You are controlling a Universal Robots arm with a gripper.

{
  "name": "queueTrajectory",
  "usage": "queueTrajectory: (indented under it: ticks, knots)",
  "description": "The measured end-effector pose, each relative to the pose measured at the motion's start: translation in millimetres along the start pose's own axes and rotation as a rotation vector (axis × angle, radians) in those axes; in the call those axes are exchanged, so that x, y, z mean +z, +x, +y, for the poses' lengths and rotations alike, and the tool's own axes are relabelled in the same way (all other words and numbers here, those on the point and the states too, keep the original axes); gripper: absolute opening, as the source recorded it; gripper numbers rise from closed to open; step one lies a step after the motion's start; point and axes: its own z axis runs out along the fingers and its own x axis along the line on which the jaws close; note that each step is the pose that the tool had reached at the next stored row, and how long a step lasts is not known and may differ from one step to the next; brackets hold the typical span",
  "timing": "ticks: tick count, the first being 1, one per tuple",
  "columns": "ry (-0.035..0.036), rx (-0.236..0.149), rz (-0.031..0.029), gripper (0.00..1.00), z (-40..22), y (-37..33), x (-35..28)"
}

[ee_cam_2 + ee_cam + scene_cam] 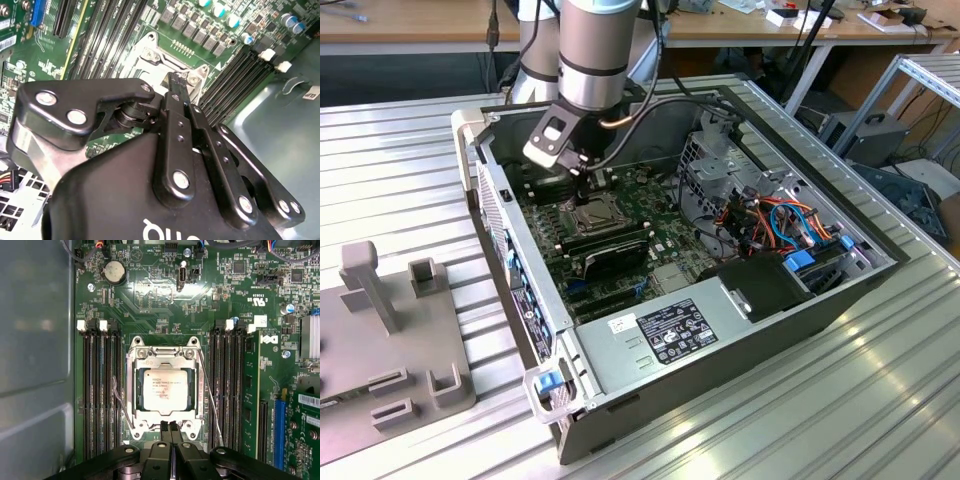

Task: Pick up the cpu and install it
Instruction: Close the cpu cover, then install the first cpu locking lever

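Aluminium, ribbed, silver: the desk, with a wooden desk behind it. On the ribbed one lies an open computer case, side panel off, green board facing up. A grey fixture block sits at the exterior view's left, well apart from the case.

The arm reaches down into the case. Hand low over the board; in both wrist views its fingers are pressed together, tips at the edge of the socket frame.

The cpu lies flat inside that frame, dull silver top up.

Room is tight: black memory slots flank the socket on both sides, the grey case wall is near, and a black expansion card lies just beside the socket.

Fine print on the cpu top, too small to make out. White label on the power supply.
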Motion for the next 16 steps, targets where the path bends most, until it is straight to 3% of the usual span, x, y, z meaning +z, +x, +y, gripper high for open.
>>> queueTrajectory:
  ticks: [4, 7, 10, 16]
  knots:
    - [0.0, 0.0, 0.0, 0.11, 7.2, 0.0, 0.2]
    - [-0.0001, 0.0, 0.0001, 0.11, 20.5, 0.0, 0.9]
    - [0.0, 0.0, 0.0, 0.11, 28.7, -0.1, 1.2]
    - [0.0, 0.0, 0.0, 0.11, 30.3, -0.1, 1.2]
